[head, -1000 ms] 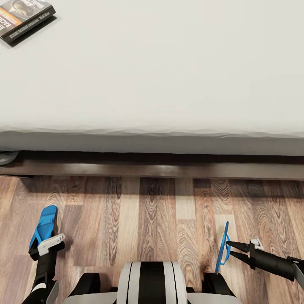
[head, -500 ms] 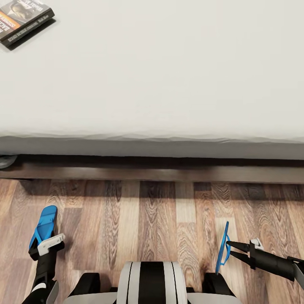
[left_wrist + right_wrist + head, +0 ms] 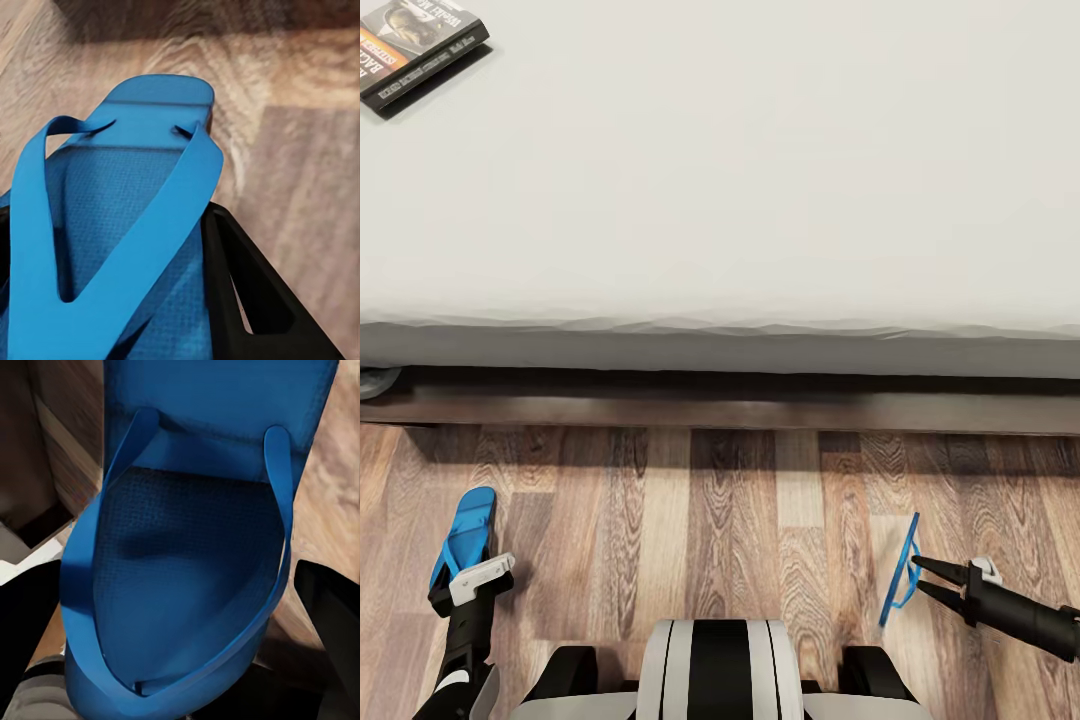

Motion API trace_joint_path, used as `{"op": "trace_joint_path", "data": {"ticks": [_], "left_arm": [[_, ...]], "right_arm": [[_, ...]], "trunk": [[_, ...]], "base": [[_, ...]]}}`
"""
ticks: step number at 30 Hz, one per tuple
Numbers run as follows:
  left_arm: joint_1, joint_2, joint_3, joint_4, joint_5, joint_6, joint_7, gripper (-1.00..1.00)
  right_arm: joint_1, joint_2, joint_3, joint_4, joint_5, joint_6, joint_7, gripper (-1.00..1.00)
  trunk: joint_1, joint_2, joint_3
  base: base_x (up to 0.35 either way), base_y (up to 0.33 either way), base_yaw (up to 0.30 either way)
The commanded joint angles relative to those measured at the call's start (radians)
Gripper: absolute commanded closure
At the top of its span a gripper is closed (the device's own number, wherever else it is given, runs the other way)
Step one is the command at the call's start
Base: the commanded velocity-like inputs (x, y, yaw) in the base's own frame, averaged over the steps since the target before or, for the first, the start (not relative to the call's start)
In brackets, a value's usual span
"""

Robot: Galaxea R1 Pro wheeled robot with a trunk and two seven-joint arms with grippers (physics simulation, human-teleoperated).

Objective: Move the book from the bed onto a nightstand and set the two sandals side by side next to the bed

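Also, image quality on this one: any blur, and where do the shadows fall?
Head view: sharp throughout, with soft dark shadow under the bed frame along the floor and beside the book. Left wrist view: sandal close and slightly soft, floor behind blurred. Right wrist view: the other sandal crowds the lens, edges soft, sole shaded.
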Motion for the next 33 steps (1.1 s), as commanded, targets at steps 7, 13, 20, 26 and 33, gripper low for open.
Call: {"op": "trace_joint_path", "data": {"ticks": [7,13,20,26,33], "left_arm": [[-0.001,0.0,0.005,0.001,-0.013,-0.004,0.008,1.0],[-0.001,0.001,0.006,0.0,-0.013,-0.004,0.008,1.0],[-0.001,0.001,0.006,0.0,-0.013,-0.004,0.008,1.0],[0.0,0.001,0.006,0.0,-0.013,-0.004,0.008,1.0],[-0.001,0.001,0.006,0.001,-0.013,-0.004,0.008,1.0]], "right_arm": [[0.001,-0.03,0.002,0.008,-0.036,0.007,0.001,1.0],[0.001,-0.03,0.002,0.008,-0.038,0.007,0.001,1.0],[0.001,-0.03,0.004,0.007,-0.038,0.007,0.001,1.0],[0.001,-0.03,0.004,0.005,-0.038,0.007,0.001,1.0],[0.001,-0.03,0.004,0.003,-0.038,0.007,0.0,1.0]], "trunk": [[0.0,0.0,0.0],[0.0,0.0,0.0],[0.0,0.0,0.0],[0.001,-0.001,-0.012],[0.002,-0.001,-0.016]], "base": [[0.0,0.0,0.0],[0.0,0.0,0.0],[0.0,0.0,0.0],[0.0,0.0,0.0],[0.0,0.0,0.0]]}}
